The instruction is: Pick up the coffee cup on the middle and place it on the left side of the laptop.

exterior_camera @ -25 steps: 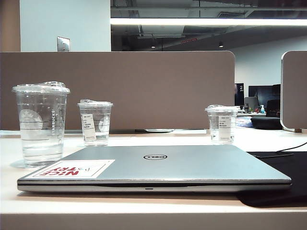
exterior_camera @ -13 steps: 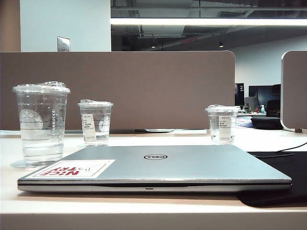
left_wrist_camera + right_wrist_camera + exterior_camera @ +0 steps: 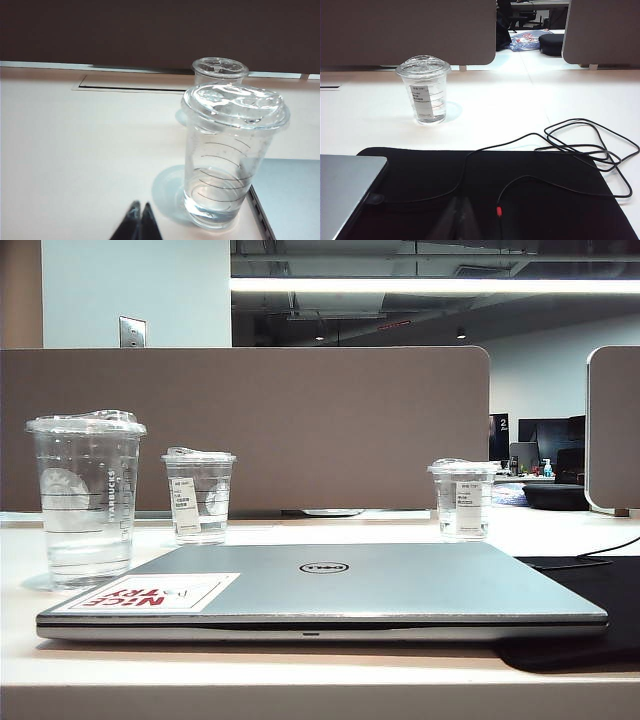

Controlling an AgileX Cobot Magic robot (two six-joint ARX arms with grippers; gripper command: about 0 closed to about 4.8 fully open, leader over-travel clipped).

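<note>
Cup stands left of laptop, both end effectors closed and empty

The cup (image 3: 85, 500) stands on the counter (image 3: 300, 675) just left of the laptop (image 3: 330, 590); left end effector (image 3: 139, 210) near it, right end effector (image 3: 461, 206) above a black mat (image 3: 520, 195).

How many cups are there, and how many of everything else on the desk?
Tall cup with the round logo: 1
Short cups with white stickers: 2
Laptop: 1
Black mat: 1
Black cable: 1
Grippers, left and right, both shut, low over the desk: 2
Total: 8
</note>
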